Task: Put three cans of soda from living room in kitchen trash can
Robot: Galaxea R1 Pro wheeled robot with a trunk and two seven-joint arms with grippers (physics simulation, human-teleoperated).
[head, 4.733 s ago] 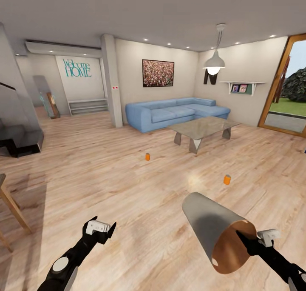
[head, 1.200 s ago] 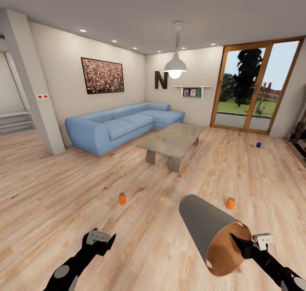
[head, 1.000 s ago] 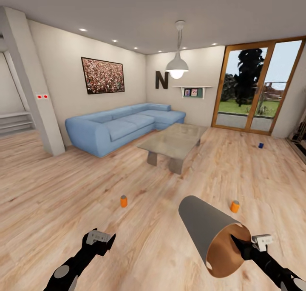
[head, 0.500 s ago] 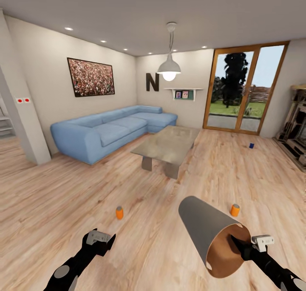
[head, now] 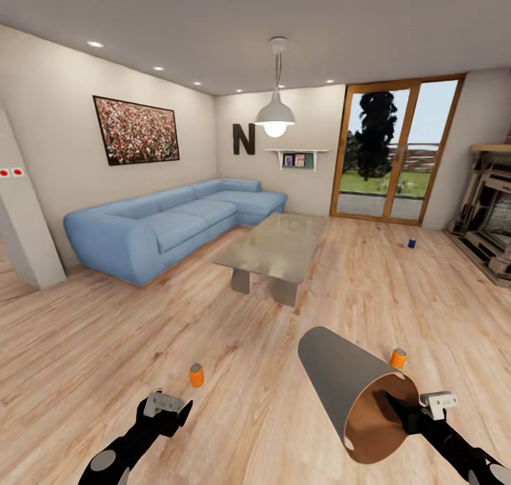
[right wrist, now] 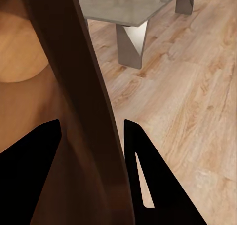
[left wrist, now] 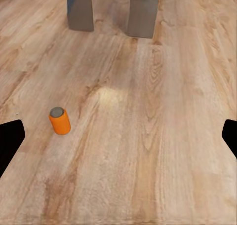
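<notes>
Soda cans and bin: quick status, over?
Right hand shut on the bin rim, left hand open, empty. Two orange cans on floor ahead, blue can farther. Path unobstructed.

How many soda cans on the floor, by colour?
Orange cans: 2 (one ahead of the left claw, one past the bin's rim)
Dark blue can: 1 (far off, near the glass door)
Total: 3

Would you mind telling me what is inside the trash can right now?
The trash can, gripped at its rim by the right tool, shows only bare orange-brown inner wall. No soda can is visible inside; its deep end is hidden.
</notes>
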